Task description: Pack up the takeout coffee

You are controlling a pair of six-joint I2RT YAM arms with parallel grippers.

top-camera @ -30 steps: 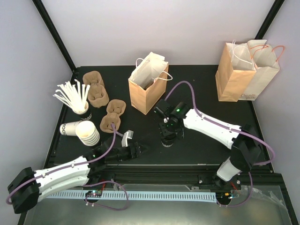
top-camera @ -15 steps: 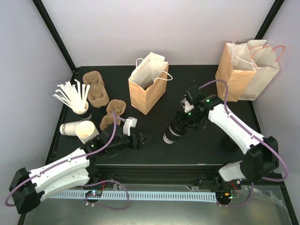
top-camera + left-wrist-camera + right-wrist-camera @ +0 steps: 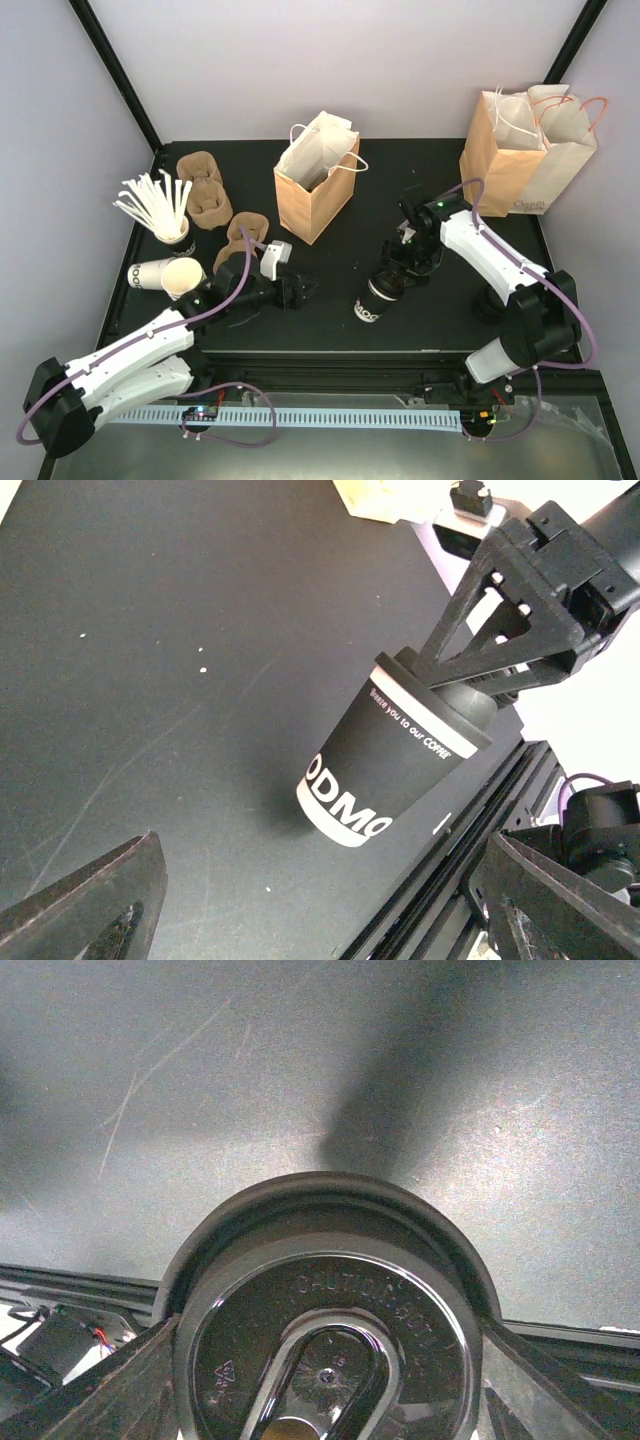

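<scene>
black table [image 3: 330,275], takeout coffee [image 3: 385,770] reads "coffee"

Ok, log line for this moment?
right hand: shut on black-lidded black paper coffee cup, tilted | left hand: open, apart from cup

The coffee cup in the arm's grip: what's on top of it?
A black lid, clamped by the right gripper. Whatever is inside the cup is covered by that lid.

The black-lidded takeout coffee [image 3: 368,308] tilts, its lid gripped in the right pincer [image 3: 389,280].
</scene>
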